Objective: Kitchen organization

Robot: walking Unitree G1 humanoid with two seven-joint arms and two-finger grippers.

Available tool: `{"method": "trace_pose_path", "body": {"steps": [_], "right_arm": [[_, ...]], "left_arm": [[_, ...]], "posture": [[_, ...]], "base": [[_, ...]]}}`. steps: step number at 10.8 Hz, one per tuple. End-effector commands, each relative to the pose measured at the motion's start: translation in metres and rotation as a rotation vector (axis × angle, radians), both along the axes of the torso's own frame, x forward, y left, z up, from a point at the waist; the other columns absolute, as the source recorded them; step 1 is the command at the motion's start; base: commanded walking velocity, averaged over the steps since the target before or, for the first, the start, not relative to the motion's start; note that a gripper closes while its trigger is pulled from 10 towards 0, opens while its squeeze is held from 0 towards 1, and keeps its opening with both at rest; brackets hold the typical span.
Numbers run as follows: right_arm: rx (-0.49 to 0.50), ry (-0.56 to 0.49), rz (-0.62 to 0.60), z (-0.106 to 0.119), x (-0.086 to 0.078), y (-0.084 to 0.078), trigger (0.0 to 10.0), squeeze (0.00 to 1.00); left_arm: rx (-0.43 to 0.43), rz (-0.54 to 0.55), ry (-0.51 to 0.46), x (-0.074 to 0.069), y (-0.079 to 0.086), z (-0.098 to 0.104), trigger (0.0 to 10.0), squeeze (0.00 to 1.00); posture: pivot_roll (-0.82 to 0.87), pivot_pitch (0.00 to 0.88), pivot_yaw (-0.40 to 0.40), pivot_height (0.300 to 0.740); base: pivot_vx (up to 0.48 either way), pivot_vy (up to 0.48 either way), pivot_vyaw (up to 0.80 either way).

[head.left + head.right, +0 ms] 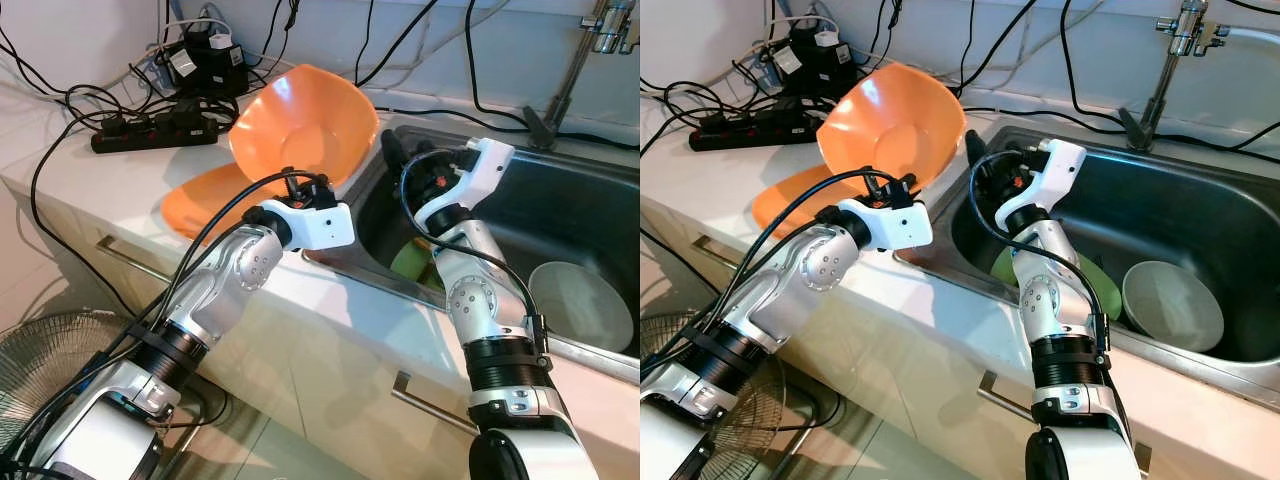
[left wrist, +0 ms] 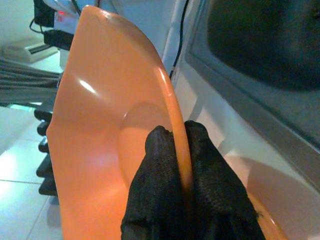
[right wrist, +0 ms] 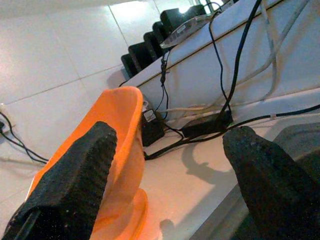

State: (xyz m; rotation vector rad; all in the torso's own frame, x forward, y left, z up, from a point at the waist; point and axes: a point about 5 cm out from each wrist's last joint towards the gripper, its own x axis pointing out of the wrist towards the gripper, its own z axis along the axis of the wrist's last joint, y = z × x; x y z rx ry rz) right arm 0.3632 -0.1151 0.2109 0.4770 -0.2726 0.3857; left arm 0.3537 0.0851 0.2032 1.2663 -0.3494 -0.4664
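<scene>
Orange bowl [image 1: 305, 125] is held tilted on its edge above the white countertop [image 1: 90, 170], its open side turned toward the robot, just left of the steel sink [image 1: 560, 215]. Its rim is pinched between the two black fingers [image 2: 160, 185] of the left gripper [image 2: 180, 170], seen closed on the thin orange edge in the left wrist view. A second orange dish [image 1: 205, 200] lies flat on the countertop below the raised bowl, touching or nearly touching its lower edge; which cannot be told. The right gripper [image 3: 170, 165] is held over the far left corner of the sink, close beside the bowl's right side, with its fingers spread wide apart and nothing between them. Inside the sink a green plate [image 1: 1095, 280] is partly hidden behind the right arm, and a pale round plate [image 1: 1172, 305] lies to its right. A black power strip [image 1: 155, 130] with several plugs and cables sits on the far left of the countertop, and a tap [image 1: 1175, 50] stands behind the sink. A fan [image 1: 50, 350] is seen on the floor at near left.
</scene>
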Motion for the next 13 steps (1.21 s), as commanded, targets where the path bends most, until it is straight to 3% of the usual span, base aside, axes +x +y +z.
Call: {"method": "trace_pose_path", "body": {"steps": [1,8,12,13], "right_arm": [[0.002,-0.037,0.045,0.012,-0.002,0.007,10.0,0.0],[-0.046,-0.036,0.075,0.011,-0.001,0.014,10.0,0.0],[-0.066,-0.035,0.068,0.01,-0.001,0.012,10.0,0.0],[-0.062,-0.036,0.068,0.01,-0.001,0.012,0.0,0.0]], "left_arm": [[0.004,-0.025,-0.046,-0.002,-0.004,0.009,10.0,0.0],[0.002,-0.117,-0.083,-0.009,-0.021,0.009,10.0,0.0],[-0.001,-0.116,-0.1,-0.008,-0.019,0.011,10.0,0.0],[0.002,-0.114,-0.102,-0.009,-0.018,0.011,10.0,0.0]], "posture": [[0.14,0.0,0.09,0.74],[0.14,0.0,0.093,0.74],[0.14,0.0,0.088,0.74],[0.14,0.0,0.085,0.74]], "base": [[0.0,0.0,0.0],[0.0,0.0,0.0],[0.0,0.0,0.0],[0.0,0.0,0.0]]}}
